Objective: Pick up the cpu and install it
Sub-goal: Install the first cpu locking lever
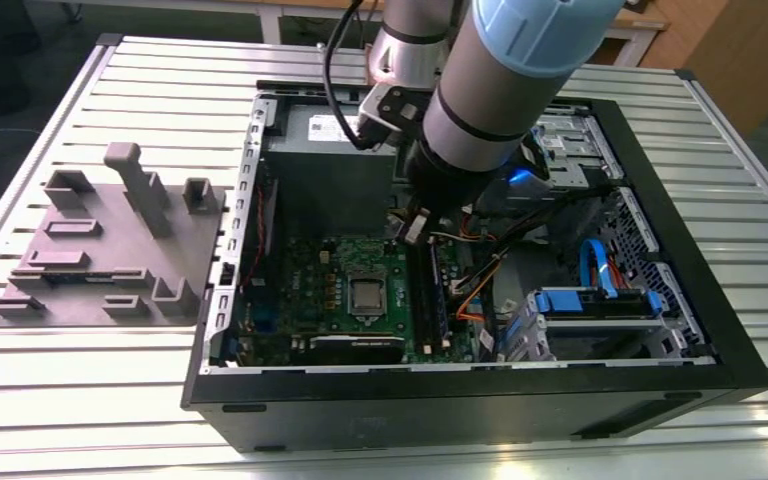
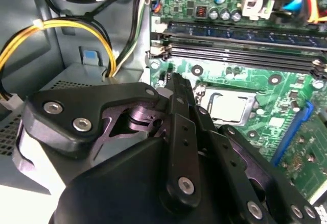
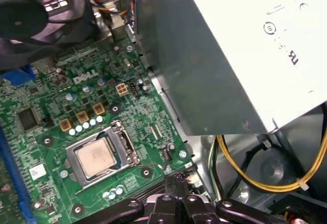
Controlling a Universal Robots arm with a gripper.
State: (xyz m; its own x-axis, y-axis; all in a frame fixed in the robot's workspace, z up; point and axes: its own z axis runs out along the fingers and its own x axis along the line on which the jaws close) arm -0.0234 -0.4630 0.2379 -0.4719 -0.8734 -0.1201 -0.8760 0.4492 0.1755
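A slatted metal table (image 1: pixel 77 400) stands on dark floor (image 1: pixel 11 60).

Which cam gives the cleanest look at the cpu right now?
The first wrist view: the cpu lies unobstructed in its socket on the motherboard, its whole silver top visible. In the second wrist view the gripper covers one edge of it. The exterior view shows it small, from far off.

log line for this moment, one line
cpu: seated in motherboard socket | gripper: shut, holding nothing, above board beside socket, not touching cpu | scene: open pc case on table
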